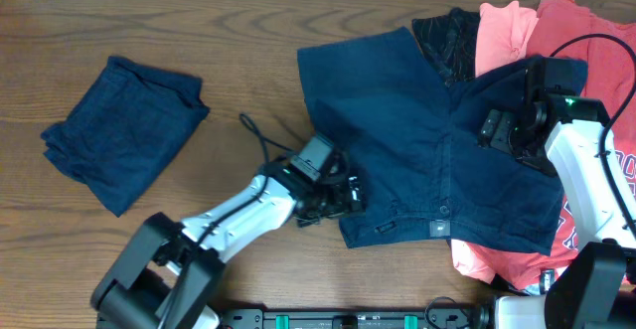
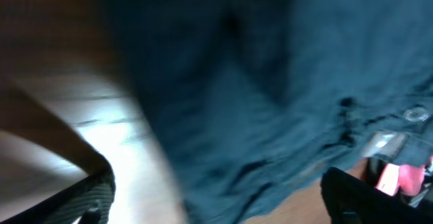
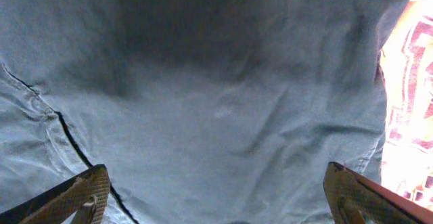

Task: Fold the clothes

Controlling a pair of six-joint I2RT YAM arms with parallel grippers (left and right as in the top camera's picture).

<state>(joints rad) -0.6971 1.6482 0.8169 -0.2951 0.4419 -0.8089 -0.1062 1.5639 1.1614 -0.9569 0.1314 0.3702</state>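
Observation:
Dark blue shorts (image 1: 417, 130) lie spread flat on the wooden table, right of centre. My left gripper (image 1: 343, 195) is open at their lower left edge; in the left wrist view the blurred blue cloth (image 2: 270, 95) fills the space between its fingers (image 2: 216, 204). My right gripper (image 1: 497, 130) is open over the shorts' right part; the right wrist view shows blue cloth (image 3: 216, 102) spread between the two fingers (image 3: 216, 197). A folded dark blue garment (image 1: 124, 130) lies at the left.
A pile of red and salmon clothes (image 1: 586, 31) and a black garment (image 1: 447, 36) lie at the back right, partly under the shorts. A red printed garment (image 1: 571, 220) lies at the right edge. A black cable (image 1: 260, 138) runs along my left arm.

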